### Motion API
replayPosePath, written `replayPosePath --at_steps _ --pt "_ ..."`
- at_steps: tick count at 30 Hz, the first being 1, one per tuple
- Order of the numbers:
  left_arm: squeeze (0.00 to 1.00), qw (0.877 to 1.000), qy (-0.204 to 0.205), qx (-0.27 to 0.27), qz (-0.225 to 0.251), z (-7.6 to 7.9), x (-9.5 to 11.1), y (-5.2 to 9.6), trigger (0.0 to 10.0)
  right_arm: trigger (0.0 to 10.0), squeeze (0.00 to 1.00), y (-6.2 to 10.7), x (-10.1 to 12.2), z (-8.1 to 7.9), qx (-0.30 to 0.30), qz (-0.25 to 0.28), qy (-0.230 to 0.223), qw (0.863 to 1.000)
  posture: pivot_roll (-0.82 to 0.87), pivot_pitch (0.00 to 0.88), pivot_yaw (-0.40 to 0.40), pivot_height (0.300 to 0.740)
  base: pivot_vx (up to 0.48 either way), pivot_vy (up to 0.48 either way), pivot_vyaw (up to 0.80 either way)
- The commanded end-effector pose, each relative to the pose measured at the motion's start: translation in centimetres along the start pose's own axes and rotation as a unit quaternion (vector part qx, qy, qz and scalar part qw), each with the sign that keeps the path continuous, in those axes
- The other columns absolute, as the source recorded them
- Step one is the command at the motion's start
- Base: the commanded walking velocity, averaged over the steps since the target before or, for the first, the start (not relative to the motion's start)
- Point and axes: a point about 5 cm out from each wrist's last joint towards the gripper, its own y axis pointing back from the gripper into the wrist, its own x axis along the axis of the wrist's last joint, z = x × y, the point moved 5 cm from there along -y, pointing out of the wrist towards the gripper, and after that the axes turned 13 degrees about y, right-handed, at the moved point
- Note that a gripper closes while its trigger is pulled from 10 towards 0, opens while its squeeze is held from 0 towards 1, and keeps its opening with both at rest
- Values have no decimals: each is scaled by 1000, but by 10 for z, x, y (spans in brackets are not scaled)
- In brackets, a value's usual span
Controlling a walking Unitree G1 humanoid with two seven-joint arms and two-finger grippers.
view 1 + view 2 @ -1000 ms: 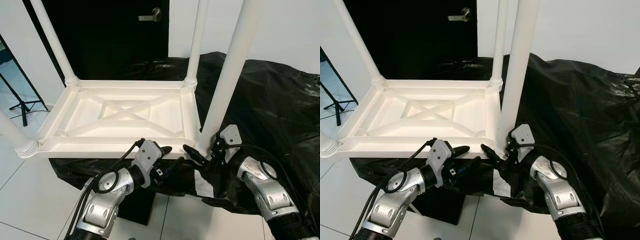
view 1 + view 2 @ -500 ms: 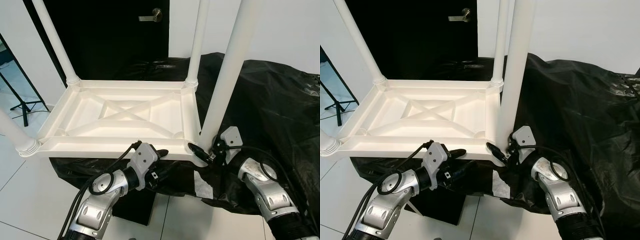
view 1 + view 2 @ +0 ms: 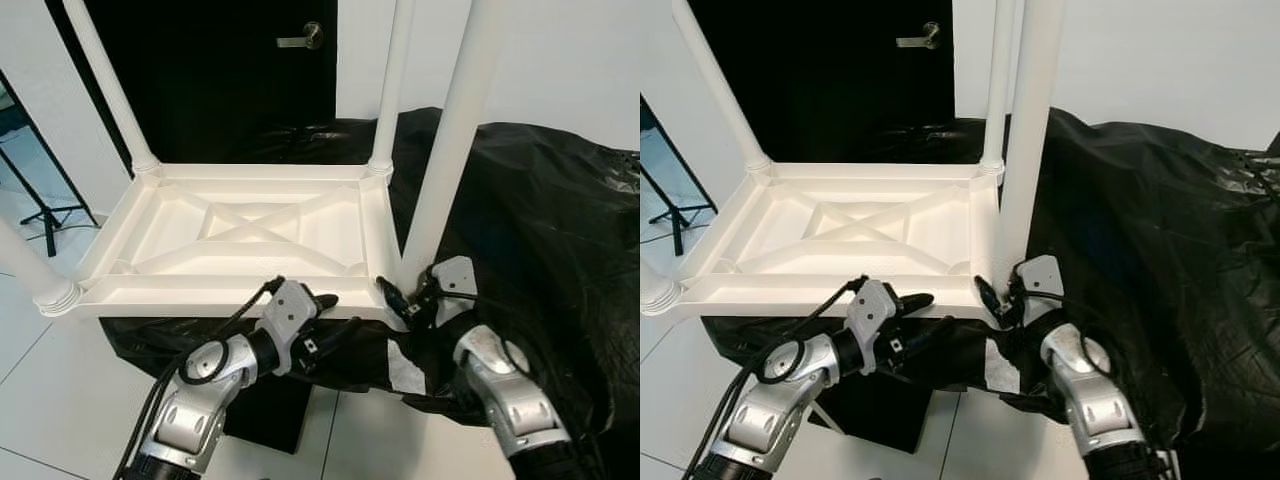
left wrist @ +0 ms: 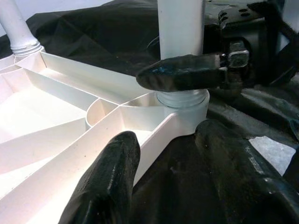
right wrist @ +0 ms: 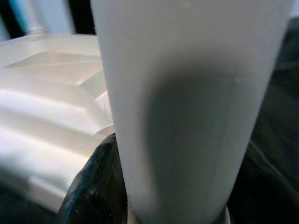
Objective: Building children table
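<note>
Right gripper [image 3: 400, 300] clamps the base of the nearest white cylindrical plastic leg [image 3: 447, 150], one of four on the upturned white plastic children's table [image 3: 240, 235] (resting on black sheeting [image 3: 540, 220]). Left gripper [image 3: 328, 315], fingers parted, straddles the table's near rim, grasping nothing.

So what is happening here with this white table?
A white children's table top lies upside down on a surface draped in black plastic sheet, with four legs standing up. The right end effector is clamped around the base of the near right leg at its corner socket. The left end effector is open, straddling the table's front edge near that corner.
</note>
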Motion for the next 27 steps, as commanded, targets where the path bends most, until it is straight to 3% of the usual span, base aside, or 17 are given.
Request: replayPosePath --at_steps 1,5,6,7,15,16,17,18,27 --pt "0 1000 3 15 6 -3 4 0 10000 10000 0 5 -12 0 -28 -34 0 999 -10 0 -3 740 0 0 0" --pt "0 1000 3 14 7 -2 4 1 10000 10000 0 6 -10 -2 -35 -33 -3 999 -11 0 -3 740 0 0 0" --pt "0 1000 4 13 6 -2 3 1 10000 10000 804 7 -9 -6 -29 -32 -14 999 -12 0 1 740 0 0 0" --pt "0 1000 4 12 4 -1 3 1 10000 10000 1000 8 -7 -8 -26 -28 -17 999 -13 0 2 740 0 0 0" --pt "0 1000 0 4 5 -3 6 -3 10000 10000 1000 11 8 -2 -4 12 -15 1000 -30 0 17 740 0 0 0" --pt "0 1000 -1 3 6 -4 8 -3 10000 10000 875 11 9 0 14 21 -7 1000 -32 0 20 740 0 0 0" --pt "0 1000 -1 3 6 -4 8 -3 10000 10000 875 11 9 0 14 21 -7 1000 -32 0 20 740 0 0 0" --pt "0 1000 -3 3 7 -5 9 -4 10000 10000 0 12 10 2 39 30 -2 999 -33 0 23 740 0 0 0" --pt "0 1000 -9 -2 5 -6 10 -5 10000 10000 0 8 11 11 167 50 19 984 -25 0 28 740 0 0 0"
